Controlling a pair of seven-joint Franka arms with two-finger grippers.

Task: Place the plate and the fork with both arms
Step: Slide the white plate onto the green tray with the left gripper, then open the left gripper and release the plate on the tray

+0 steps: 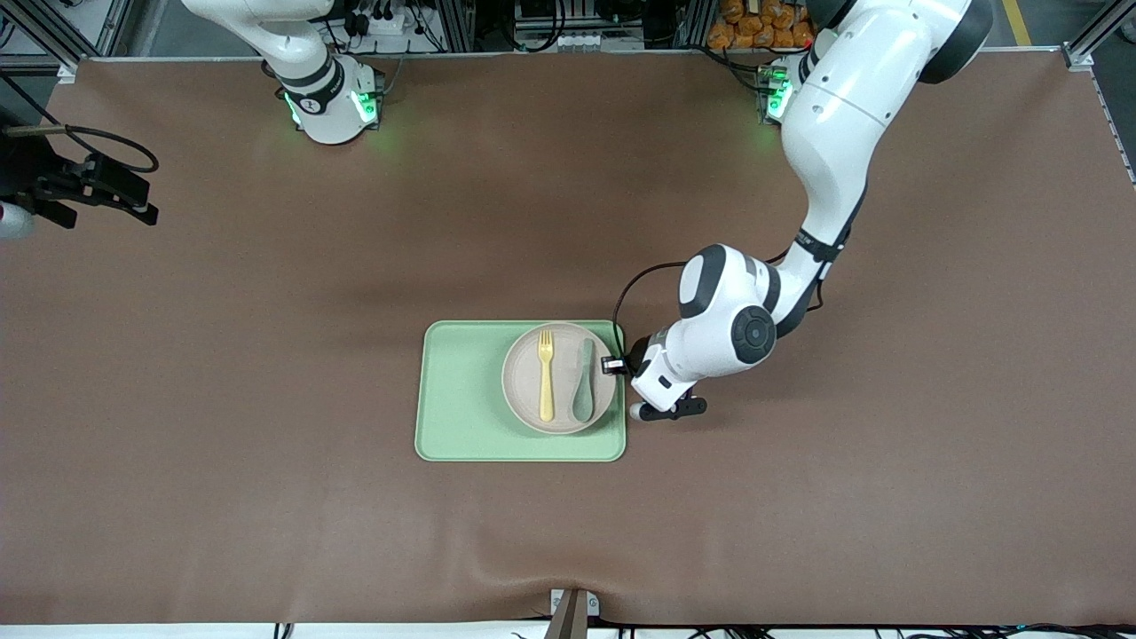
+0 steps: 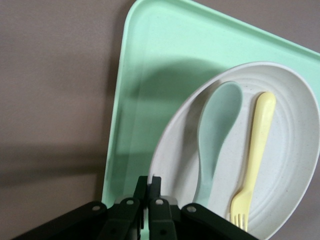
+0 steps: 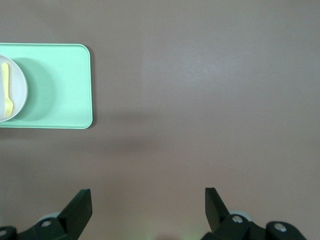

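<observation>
The pale plate [image 1: 522, 397] lies on the light-green tray [image 1: 461, 399], at the tray's end toward the left arm. The yellow fork [image 1: 546, 377] lies on the plate beside a grey-green spoon [image 1: 583, 382]. My left gripper [image 1: 617, 365] is low at the plate's rim, and in the left wrist view the left gripper [image 2: 150, 182] is shut on that rim of the plate [image 2: 290, 165], with the fork [image 2: 255, 155] and spoon [image 2: 215, 135] just past it. My right gripper [image 3: 147, 200] is open and empty, high over bare table, and waits; the tray [image 3: 60, 85] and plate [image 3: 17, 87] show far off.
A black device with a cable [image 1: 89, 182] juts in over the table's edge at the right arm's end. The brown table [image 1: 266, 355] lies around the tray on all sides.
</observation>
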